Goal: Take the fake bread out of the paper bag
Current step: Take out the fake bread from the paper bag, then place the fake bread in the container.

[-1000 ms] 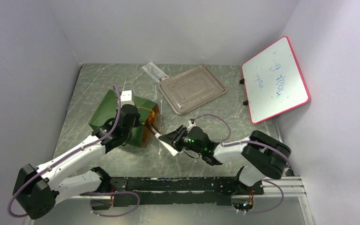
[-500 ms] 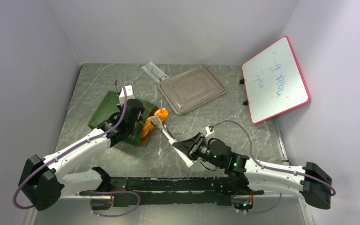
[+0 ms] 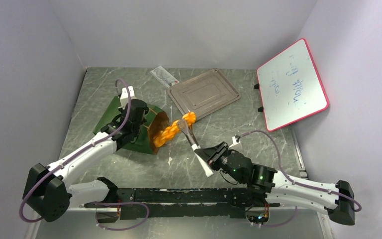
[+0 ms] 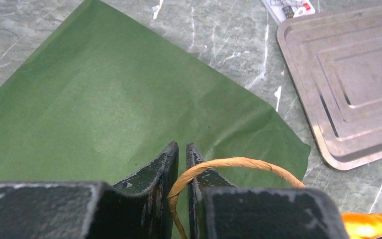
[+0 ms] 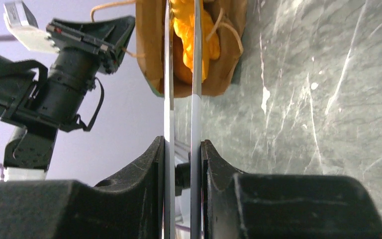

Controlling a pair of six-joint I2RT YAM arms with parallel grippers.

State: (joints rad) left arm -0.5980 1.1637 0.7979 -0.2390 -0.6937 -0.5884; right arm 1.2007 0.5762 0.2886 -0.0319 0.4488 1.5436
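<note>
– Left gripper (image 4: pixel 181 164): your jaws are pressed together on the tan handle (image 4: pixel 238 162) of the bag (image 4: pixel 104 109). The bag lies on its side on the table (image 3: pixel 104 84), mouth toward the right arm.
– And the right gripper (image 5: pixel 181 149)?
– Clamped on the tongs (image 5: pixel 196 74). You see both blades run out between its fingers, squeezed near parallel. Their tips pinch the braid (image 3: pixel 171 132).
– Where is the braid?
– Nearly out. In the top view, one end sits in the tong tips, near a corner of the tray (image 3: pixel 204 94). The other end is at the brown mouth of the bag, touching it or just inside. You cannot tell which.
– How far along is the task?
– Judge the extraction of this piece as nearly done. You see no bread lying free on the table or on the tray.
– What is left?
– Draw the braid clear of the mouth, set it down, and let the tongs open. Then check the bag. The right wrist view shows orange deep in the mouth, but you cannot tell whether that is the braid alone or further pieces. Treat the bag as not yet emptied.
</note>
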